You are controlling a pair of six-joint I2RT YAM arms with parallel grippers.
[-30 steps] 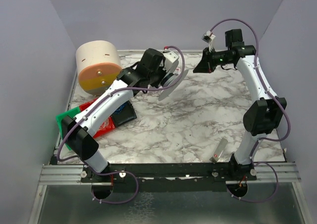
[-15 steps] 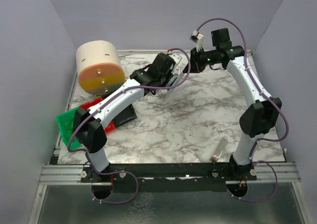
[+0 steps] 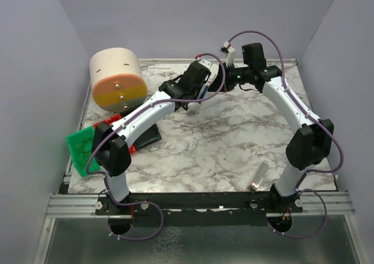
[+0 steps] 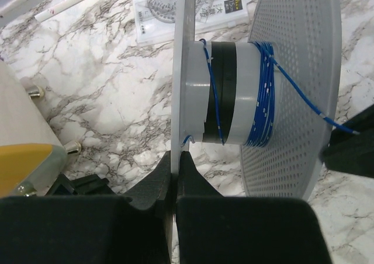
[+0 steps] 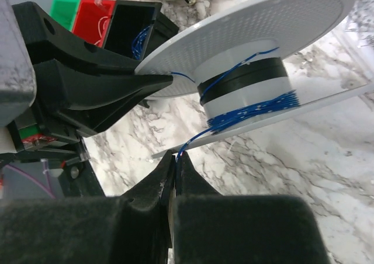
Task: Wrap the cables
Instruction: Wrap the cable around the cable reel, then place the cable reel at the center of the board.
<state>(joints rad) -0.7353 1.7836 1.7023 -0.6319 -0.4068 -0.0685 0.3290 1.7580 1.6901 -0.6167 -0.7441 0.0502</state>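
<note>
Near the far edge of the bench (image 3: pixel 234 141), close under the back wall (image 3: pixel 175 18), with side walls rising left and right. Between the two arms and down to the near rail (image 3: pixel 198 201), a broad stretch of bare marble, a small grey strip (image 3: pixel 259 177) lying near the right base.

Left pincer (image 4: pixel 175 157) pressed together on one flange of a white spool (image 4: pixel 225 94), gripping it edge-on at the rim. Cable (image 4: pixel 262 103), thin and blue, wound in a band of turns on the core against the other, perforated flange, one turn crossing the black band. Right pincer (image 5: pixel 174 157) pinching the free run of the cable just beside the spool, the line stretched from the turns to the tips.

Crowded on the left: a big beige drum (image 3: pixel 117 80) with an orange face, then a green box (image 5: pixel 70 7), red box (image 5: pixel 96 21) and black box (image 5: pixel 137 33), all open. Blue wire loops in the black box, pale thread in the red box, green box contents not made out. Beyond the spool, a packet of rulers (image 4: pixel 198 7) and a white pen (image 4: pixel 64 3) lying flat.
</note>
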